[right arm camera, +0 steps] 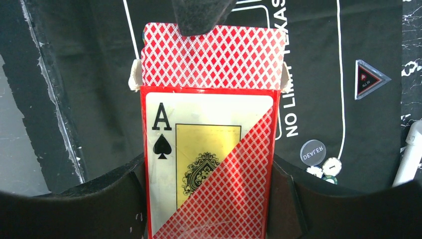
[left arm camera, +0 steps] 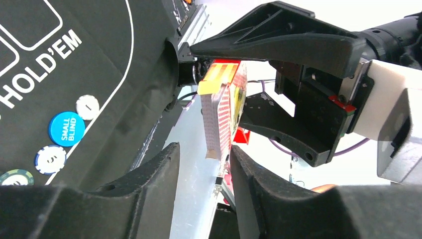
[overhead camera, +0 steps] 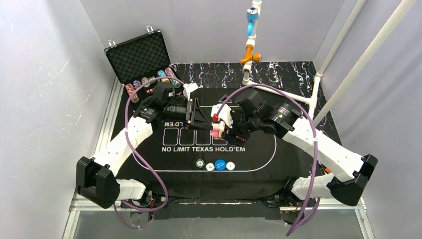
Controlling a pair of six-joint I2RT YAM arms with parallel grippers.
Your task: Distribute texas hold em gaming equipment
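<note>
My right gripper [right arm camera: 209, 170] is shut on a red deck box [right arm camera: 209, 164] printed with an ace of spades, held above the black mat [overhead camera: 259, 149]. Red-backed cards [right arm camera: 211, 57] stick out of the box's far end. My left gripper [left arm camera: 201, 149] is open around the tip of those cards [left arm camera: 219, 119], which lie close to one finger with a gap on the other side. In the top view the two grippers meet over the mat's middle, left [overhead camera: 196, 117] and right [overhead camera: 222, 127]. A blue small blind button [overhead camera: 220, 165] lies near the mat's front among round chips [overhead camera: 230, 166].
An open black foam-lined case [overhead camera: 137, 55] stands at the back left with striped chips [overhead camera: 149, 81] in a row before it. A grey dealer button [right arm camera: 313, 152] and a triangular all-in marker [right arm camera: 368, 79] lie on the mat. A white pipe frame [overhead camera: 251, 45] rises at the back.
</note>
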